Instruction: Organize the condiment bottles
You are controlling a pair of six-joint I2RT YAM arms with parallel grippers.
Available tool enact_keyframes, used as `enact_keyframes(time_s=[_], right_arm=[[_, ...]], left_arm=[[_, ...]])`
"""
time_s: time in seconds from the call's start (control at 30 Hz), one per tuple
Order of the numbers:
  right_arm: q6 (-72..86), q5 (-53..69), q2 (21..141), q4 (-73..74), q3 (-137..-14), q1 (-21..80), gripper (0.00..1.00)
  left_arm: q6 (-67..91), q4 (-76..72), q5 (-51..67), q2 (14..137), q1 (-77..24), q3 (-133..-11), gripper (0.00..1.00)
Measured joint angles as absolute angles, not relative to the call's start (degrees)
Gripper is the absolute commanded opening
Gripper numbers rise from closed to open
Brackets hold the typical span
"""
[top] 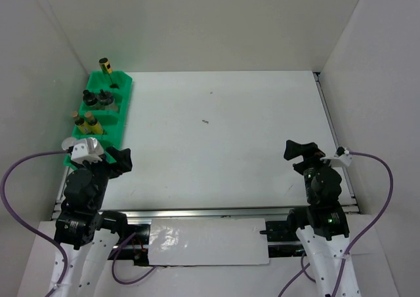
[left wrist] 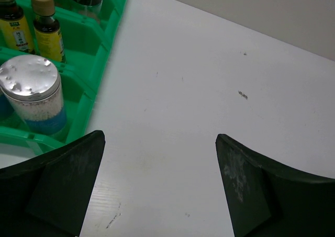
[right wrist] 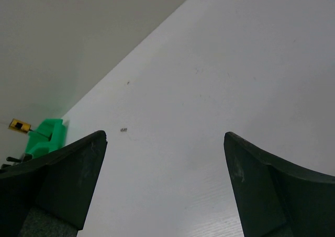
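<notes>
The condiment bottles stand in a green compartment tray [top: 121, 107] at the table's left edge. One yellow-labelled bottle [top: 105, 65] is at the back, two dark-capped bottles [top: 97, 99] in the middle, and two amber yellow-labelled bottles [top: 86, 122] nearer. A silver-lidded blue-labelled jar [left wrist: 32, 93] is in the nearest compartment, with the amber bottles [left wrist: 48, 26] behind it. My left gripper [top: 121, 158] [left wrist: 159, 137] is open and empty, just right of the tray's near end. My right gripper [top: 300, 149] [right wrist: 165, 136] is open and empty at the near right, over bare table.
White walls enclose the table on the left, back and right. A small dark speck [top: 205, 121] lies mid-table. A metal rail [top: 338, 139] runs along the right edge. The right wrist view shows the tray [right wrist: 49, 135] far off.
</notes>
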State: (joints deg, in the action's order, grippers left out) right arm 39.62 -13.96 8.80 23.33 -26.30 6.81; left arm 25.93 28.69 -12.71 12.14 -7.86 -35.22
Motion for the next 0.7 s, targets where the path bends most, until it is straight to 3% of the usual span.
enact_keyframes(time_s=[0.33, 0.7], right_arm=[[43.2, -15.4, 4.9, 28.8, -23.8, 6.8, 1.0], [44.1, -15.7, 3.4, 28.8, -22.8, 6.8, 1.0]], left_arm=[[26.1, 29.7, -16.1, 10.1, -8.9, -34.3, 1.0], [27.4, 30.6, -17.1, 15.8, -9.0, -34.3, 1.0]])
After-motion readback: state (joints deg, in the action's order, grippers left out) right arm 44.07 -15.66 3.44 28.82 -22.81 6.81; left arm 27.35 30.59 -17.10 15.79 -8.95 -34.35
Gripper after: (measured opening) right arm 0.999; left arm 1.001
